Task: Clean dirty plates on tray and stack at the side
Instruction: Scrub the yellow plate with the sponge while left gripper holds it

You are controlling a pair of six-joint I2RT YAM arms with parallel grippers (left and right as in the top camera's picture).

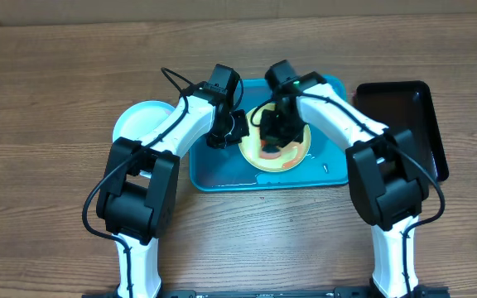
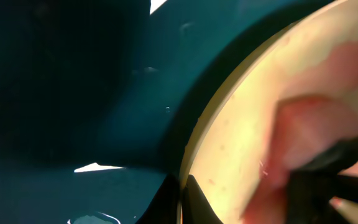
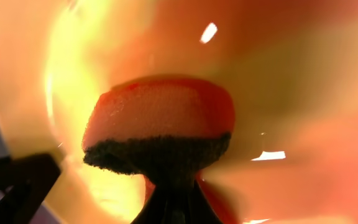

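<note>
The tray [image 1: 222,175] lies in the middle of the tabletop [image 1: 48,99], its long sides running left to right. One yellow plate [image 1: 298,153] sits on the tray's middle, closer to the near rim than the far one, with orange-red smears across its face.

The left fingers [image 1: 222,132] are at this plate's left edge. In the left wrist view the left fingers [image 2: 195,200] show as two dark tips drawn narrow, and the plate's rim [image 2: 194,140] runs down between them, so they appear pinched on the rim, with the tray floor [image 2: 73,93] dark to the left.

The right fingers [image 1: 277,131] are over the plate's centre. In the right wrist view the right fingers [image 3: 173,202] are closed tight on a sponge [image 3: 160,127], an orange-red block with a dark scouring layer nearest the fingertips. The sponge's orange-red face is turned toward the smeared plate [image 3: 303,81], which fills the view behind it; whether it touches cannot be told.

A light blue plate [image 1: 135,122] rests on the tabletop just beside the tray's left rim, partly under the left arm. A black tray [image 1: 404,116] lies just off the right rim.
</note>
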